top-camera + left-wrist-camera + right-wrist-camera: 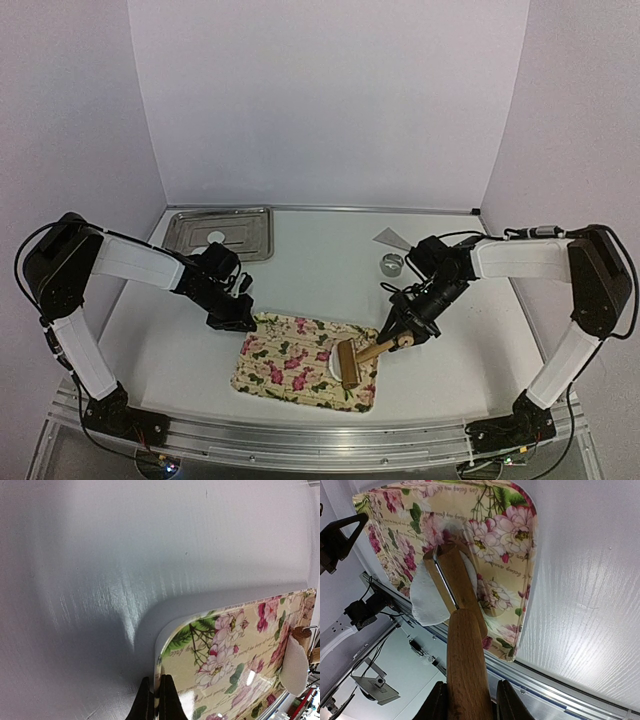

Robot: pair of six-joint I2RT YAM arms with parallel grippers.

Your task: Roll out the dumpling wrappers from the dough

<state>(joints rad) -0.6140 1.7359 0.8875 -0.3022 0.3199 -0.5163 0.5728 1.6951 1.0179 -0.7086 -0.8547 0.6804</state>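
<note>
Floral tray [290, 352] on counter [330, 275] holds one wrapper [422, 600]: white, flat, roundish, toward tray's right end, roller [465, 645] sitting on it. Left fingers [145, 706] pinched shut on tray's corner rim. Right fingers [437, 703] clamped round roller's wooden handle.

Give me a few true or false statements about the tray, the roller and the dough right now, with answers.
The wooden roller rests on a dough disc on the floral tray. True.
The right jaws are empty. False: they grip the roller's handle.
The left jaws pinch the floral tray's rim. True.
The metal tray is empty. False: a white disc lies in it.
The ring cutter sits on the floral tray. False: it stands on the table.
</note>
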